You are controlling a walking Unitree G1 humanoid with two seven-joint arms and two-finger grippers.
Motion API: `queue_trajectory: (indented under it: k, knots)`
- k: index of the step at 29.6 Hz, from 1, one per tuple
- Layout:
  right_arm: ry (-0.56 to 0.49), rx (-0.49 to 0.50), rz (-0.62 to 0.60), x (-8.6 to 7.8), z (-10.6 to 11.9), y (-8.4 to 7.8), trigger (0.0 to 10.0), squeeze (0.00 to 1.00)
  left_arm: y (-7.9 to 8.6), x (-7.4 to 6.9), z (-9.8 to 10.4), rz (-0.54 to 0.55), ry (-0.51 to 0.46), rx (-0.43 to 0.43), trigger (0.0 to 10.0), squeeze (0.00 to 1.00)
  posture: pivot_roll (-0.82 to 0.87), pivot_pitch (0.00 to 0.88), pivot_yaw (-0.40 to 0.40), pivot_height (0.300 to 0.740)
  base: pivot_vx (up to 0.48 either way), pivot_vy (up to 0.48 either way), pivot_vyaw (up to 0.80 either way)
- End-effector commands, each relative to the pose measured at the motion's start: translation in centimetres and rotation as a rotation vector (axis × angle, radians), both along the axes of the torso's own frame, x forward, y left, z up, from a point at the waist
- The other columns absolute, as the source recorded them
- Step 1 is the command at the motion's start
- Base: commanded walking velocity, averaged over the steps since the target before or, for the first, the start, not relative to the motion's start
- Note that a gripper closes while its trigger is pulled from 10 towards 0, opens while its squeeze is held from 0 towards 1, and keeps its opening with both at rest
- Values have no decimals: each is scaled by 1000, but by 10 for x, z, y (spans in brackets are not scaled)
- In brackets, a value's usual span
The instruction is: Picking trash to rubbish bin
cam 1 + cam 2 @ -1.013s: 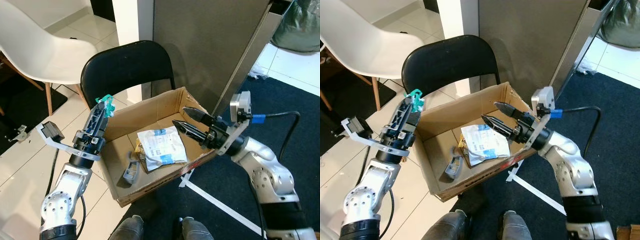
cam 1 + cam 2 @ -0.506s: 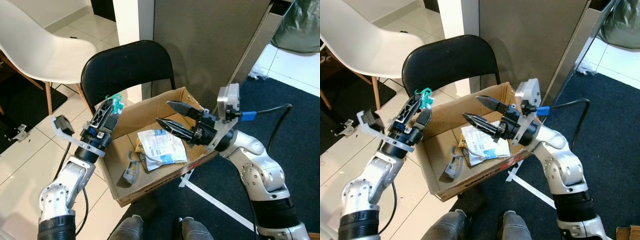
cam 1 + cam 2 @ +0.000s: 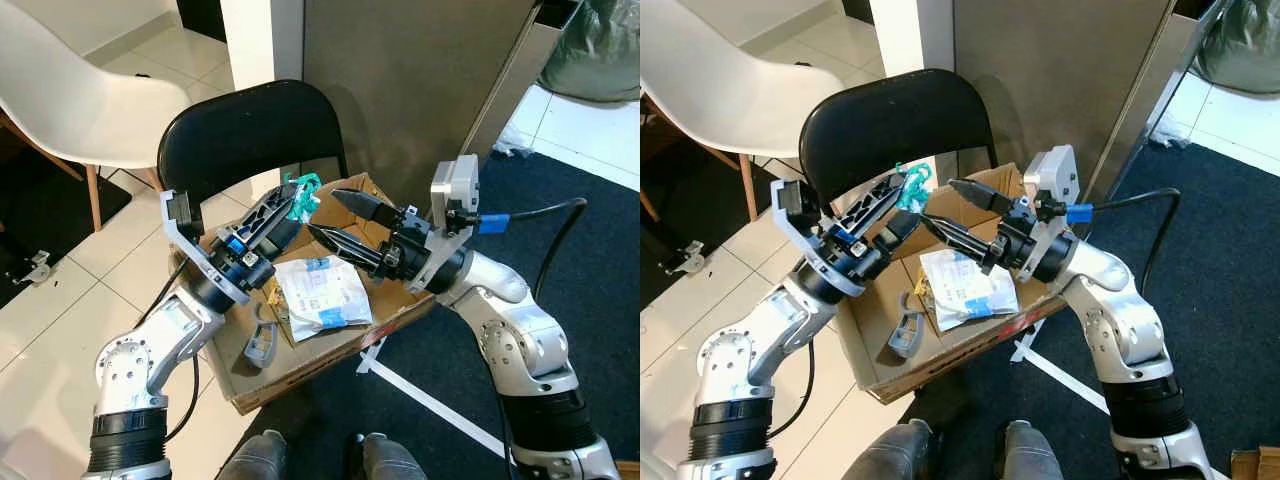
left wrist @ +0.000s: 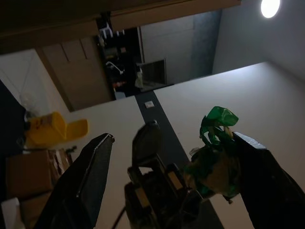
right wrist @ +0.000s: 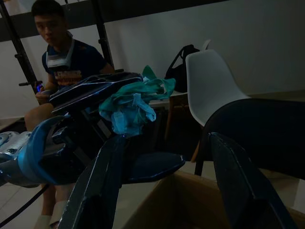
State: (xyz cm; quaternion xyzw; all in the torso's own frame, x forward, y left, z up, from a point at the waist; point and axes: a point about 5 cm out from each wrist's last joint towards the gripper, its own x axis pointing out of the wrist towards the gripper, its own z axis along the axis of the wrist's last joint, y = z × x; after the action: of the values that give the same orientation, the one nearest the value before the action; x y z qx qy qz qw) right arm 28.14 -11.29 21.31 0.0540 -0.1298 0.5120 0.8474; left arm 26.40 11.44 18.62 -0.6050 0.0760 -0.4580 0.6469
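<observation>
Green wrapper [image 3: 300, 187] clinging to one finger of open left pincer [image 3: 285, 205], now swung from box's [image 3: 300, 355] 9 o'clock over it, facing spread right pincer [image 3: 340, 218]; release likely imminent.

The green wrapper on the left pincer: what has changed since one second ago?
The left pincer, carrying the green wrapper, has swung from beside the cardboard box to over it. The right pincer, open, has moved in to meet it. The wrapper has not come off. The white packet in the box lies as before.
</observation>
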Motion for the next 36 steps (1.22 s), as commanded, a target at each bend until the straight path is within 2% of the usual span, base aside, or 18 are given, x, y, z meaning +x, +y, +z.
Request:
queue_trajectory:
  k: [1, 10, 17, 23, 26, 27, 29, 30, 31, 33, 36]
  knots:
    - [-29, 1, 14, -3, 7, 3, 10000, 0, -1, -3, -4, -15, 24, 3, 10000, 0, 25, 163, -8, 740, 0, 0, 0]
    - [-53, 16, 56, -8, 15, 7, 10000, 0, 13, 2, -17, 105, 110, 21, 10000, 0, 29, 159, -11, 740, 0, 0, 0]
    - [-70, -47, 138, -18, 14, 13, 10000, 0, 20, 6, -19, 146, 139, 5, 10000, 0, 28, 154, -13, 740, 0, 0, 0]
    - [-78, -105, 97, -14, 9, 12, 10000, 0, 19, 7, -17, 153, 129, 22, 10000, 0, 27, 151, -13, 740, 0, 0, 0]
    - [-72, -128, 36, -8, 6, 6, 10000, 0, 21, 10, -21, 204, 130, 95, 10000, 0, 27, 147, -13, 740, 0, 0, 0]
    - [-72, -128, 36, -8, 6, 6, 10000, 0, 21, 10, -21, 204, 130, 95, 10000, 0, 27, 147, -13, 740, 0, 0, 0]
    - [-63, -128, 6, -5, 5, 2, 10000, 0, 22, 11, -23, 234, 110, 186, 10000, 0, 27, 147, -13, 740, 0, 0, 0]
    - [-53, -115, 2, -4, 5, 0, 10000, 0, 20, 11, -24, 252, 71, 285, 10000, 0, 27, 148, -12, 740, 0, 0, 0]
    - [-53, -115, 2, -4, 5, 0, 10000, 0, 20, 11, -24, 252, 71, 285, 10000, 0, 27, 148, -12, 740, 0, 0, 0]
    - [-24, -70, 16, -5, 5, -4, 10000, 0, 17, 9, -23, 265, -2, 399, 10000, 0, 27, 151, -9, 740, 0, 0, 0]
    - [27, 0, 74, -9, 6, -9, 10000, 0, 17, 5, -16, 290, -111, 466, 10000, 0, 28, 153, -9, 740, 0, 0, 0]
